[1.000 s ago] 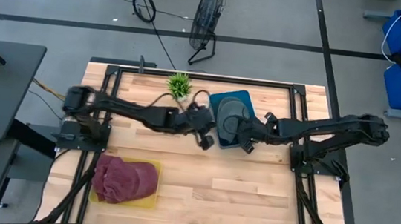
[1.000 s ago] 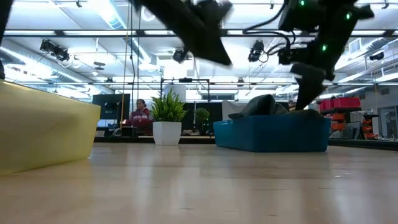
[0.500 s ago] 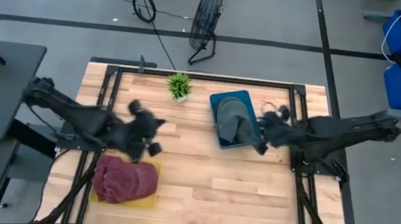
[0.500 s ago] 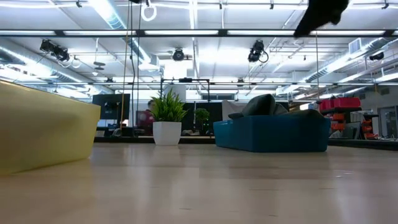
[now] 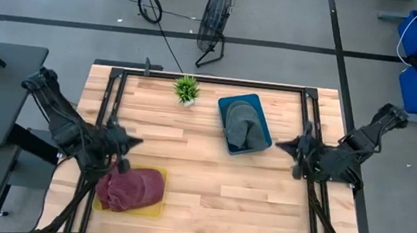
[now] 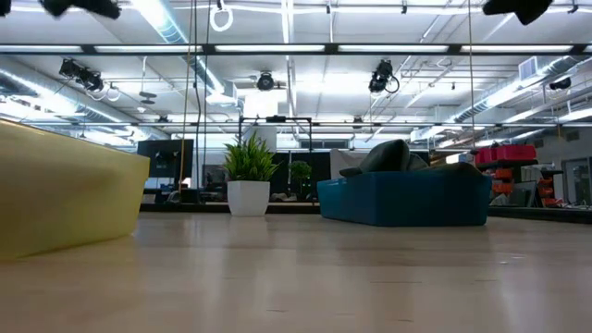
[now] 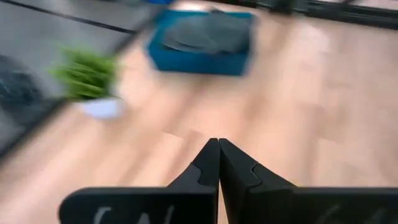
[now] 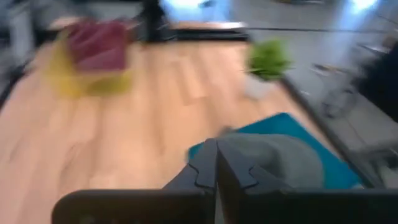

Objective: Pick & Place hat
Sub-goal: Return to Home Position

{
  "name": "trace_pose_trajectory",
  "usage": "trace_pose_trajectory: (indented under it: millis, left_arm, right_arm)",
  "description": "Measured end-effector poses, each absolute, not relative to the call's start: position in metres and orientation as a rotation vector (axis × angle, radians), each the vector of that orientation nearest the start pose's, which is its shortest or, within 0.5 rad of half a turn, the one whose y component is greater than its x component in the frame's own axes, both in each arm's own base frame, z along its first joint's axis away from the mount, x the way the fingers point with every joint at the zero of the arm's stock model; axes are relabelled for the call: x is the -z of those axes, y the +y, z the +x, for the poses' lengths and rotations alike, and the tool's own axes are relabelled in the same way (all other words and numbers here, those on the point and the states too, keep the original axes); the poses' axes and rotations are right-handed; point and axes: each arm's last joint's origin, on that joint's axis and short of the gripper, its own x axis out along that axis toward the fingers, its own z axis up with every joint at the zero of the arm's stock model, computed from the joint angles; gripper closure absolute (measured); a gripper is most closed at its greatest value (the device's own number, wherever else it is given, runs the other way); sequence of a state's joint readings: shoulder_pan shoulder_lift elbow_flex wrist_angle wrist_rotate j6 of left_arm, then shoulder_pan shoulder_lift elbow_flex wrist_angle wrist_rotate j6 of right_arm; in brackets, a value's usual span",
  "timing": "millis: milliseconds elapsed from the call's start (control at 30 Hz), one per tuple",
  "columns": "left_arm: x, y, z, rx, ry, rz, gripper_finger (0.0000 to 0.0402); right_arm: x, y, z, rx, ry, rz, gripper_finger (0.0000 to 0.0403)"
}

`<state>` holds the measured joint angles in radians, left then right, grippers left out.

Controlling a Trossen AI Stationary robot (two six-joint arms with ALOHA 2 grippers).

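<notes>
Moved: both my arms have swung back from the blue bin (image 5: 223,106) since 1 second ago, when both grippers hung at its rim; each now sits folded near its own side of the table
Left gripper (image 5: 127,140): fingers pressed together with nothing between them, well apart from the blue bin, out past its left side
Right gripper (image 5: 289,147): fingers pressed together, empty, near the blue bin, just off its right side
Grey caps (image 5: 244,128): heaped inside the blue bin, the heap's long axis running along the bin's length
Relation that counts: the bin lies between my 2 grippers and each points toward it, so I judge that going home means drawing away from it; the right arm is the nearer one
Elsewhere: yellow bin (image 5: 153,211) of maroon cloth (image 5: 129,187), well apart from the blue bin and just beside my left gripper
Hidden: I cannot count the caps in the heap; the low view catches only dark scraps of my arms at its top edge
</notes>
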<state>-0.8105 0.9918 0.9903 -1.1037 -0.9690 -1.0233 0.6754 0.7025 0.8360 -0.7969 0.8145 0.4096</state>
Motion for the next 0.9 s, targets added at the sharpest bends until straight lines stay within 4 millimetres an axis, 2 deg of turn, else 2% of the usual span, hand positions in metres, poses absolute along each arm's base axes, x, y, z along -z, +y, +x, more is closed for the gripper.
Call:
trace_pose_trajectory:
  millis: [167, 300, 367, 433, 533, 767, 900]
  left_arm:
    - [-0.27, -0.094, 0.135, -0.217, 0.437, -0.212, 0.0396]
    - [-0.254, -0.07, 0.143, -0.106, 0.326, -0.209, 0.0396]
    - [-0.247, -0.055, 0.144, -0.103, 0.307, -0.166, 0.0395]
    - [-0.241, -0.037, 0.14, -0.175, 0.293, -0.146, 0.0395]
    - [-0.242, -0.017, 0.128, -0.265, 0.208, -0.164, 0.0395]
    - [-0.235, -0.003, 0.104, -0.166, -0.027, -0.133, 0.0395]
    - [-0.22, 0.003, 0.095, -0.207, -0.084, -0.135, 0.0395]
  right_arm:
    - [-0.3, 0.073, 0.109, -0.129, 0.418, -0.105, 0.0394]
    - [-0.307, 0.069, 0.101, -0.259, 0.267, -0.162, 0.0394]
    - [-0.309, 0.063, 0.093, -0.264, 0.224, -0.168, 0.0394]
    - [-0.308, 0.055, 0.085, -0.245, 0.184, -0.145, 0.0394]
    - [-0.299, 0.044, 0.072, -0.234, 0.132, -0.081, 0.0394]
    - [-0.258, 0.024, 0.052, -0.132, 0.016, 0.012, 0.0395]
    - [-0.26, 0.02, 0.049, -0.098, -0.047, 0.082, 0.0395]
